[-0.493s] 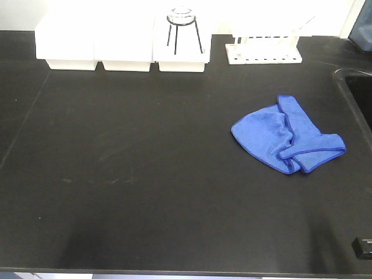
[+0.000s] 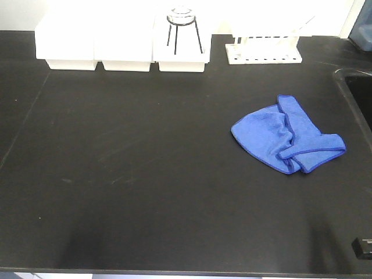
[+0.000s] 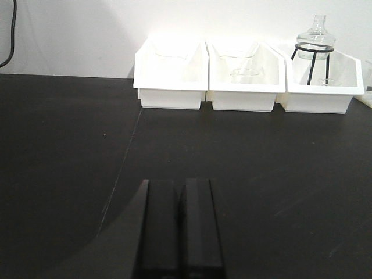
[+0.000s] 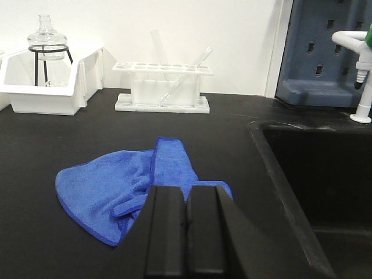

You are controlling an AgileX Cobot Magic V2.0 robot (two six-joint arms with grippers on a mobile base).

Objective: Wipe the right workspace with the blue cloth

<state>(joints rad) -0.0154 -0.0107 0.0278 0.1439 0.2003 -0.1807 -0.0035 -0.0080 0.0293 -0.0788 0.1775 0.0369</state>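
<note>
A small black part (image 2: 362,247) at the front right edge of the black counter (image 2: 145,174) carries pale marks that are too small to be read.

The blue cloth (image 2: 288,136) is seen lying crumpled and folded on the right half of the counter, well apart from the white bins (image 2: 122,40) lined up at the back and nearer to the sink (image 2: 357,93) at the right edge. A glass flask (image 2: 182,17) on a black tripod is set in the rightmost bin, and a white test-tube rack (image 2: 264,49) is placed beside it, behind the cloth.

In the right wrist view, the right gripper (image 4: 187,195) is shown with its two dark fingers (image 4: 168,232) pressed together and nothing between them. The cloth is spread just beyond the fingertips and mostly to their left, and its near edge is hidden behind them. Whether it is touched cannot be told.

In the left wrist view, the left gripper (image 3: 180,189) is likewise seen with its fingers brought flat against each other, nothing held. It is aimed across bare counter towards the bins. The cloth is not seen in that view.
</note>
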